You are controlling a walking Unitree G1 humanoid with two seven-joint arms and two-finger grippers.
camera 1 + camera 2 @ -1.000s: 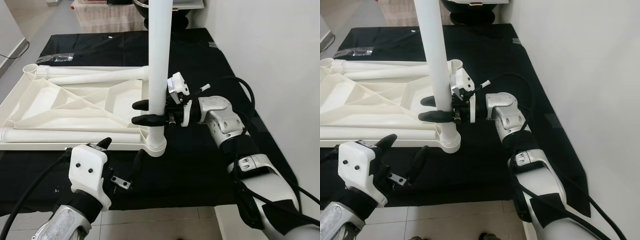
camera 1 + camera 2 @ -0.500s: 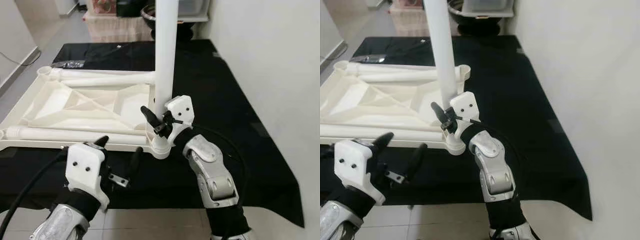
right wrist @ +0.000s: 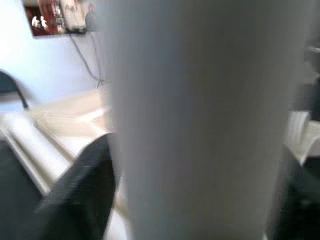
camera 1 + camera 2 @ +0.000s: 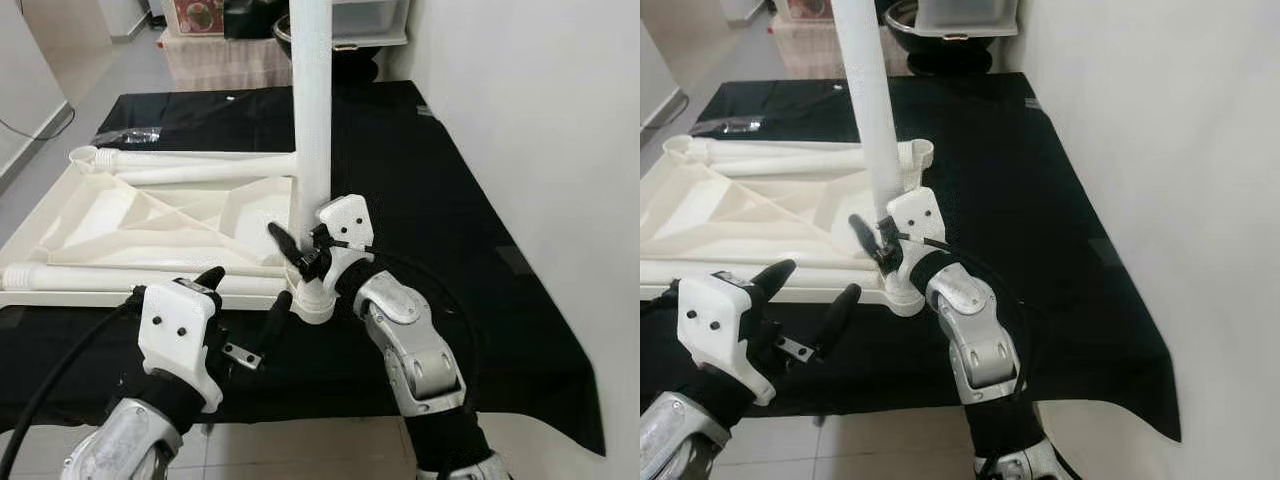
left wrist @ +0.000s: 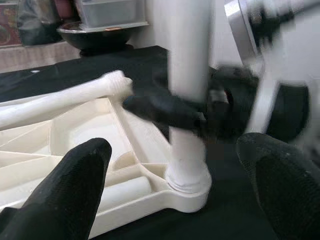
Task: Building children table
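Tabletop, white plastic, lies upside down on a black cloth, ribbed underside up. No readable writing or brand anywhere; a red-patterned item far back is too small to read. Upright leg, a plain white tube, stands in the corner socket nearest the robot. Three more loose legs lie flat on the tabletop: two far legs along the back edge, near leg along the front edge.

Right gripper has its black fingers around the foot of the upright leg just above the socket; fingers narrow, closed on the tube. Right wrist view: blurred white tube between the fingers, very close, one dark finger beside it.

Left gripper hovers just in front of the socket, fingers spread wide, holding nothing. Left wrist view adds what the head views lack: the socket seen straight between the two fingers, and the right gripper's finger wrapped across the tube, blurred. Head views and left wrist view show the white wall beside the cloth.
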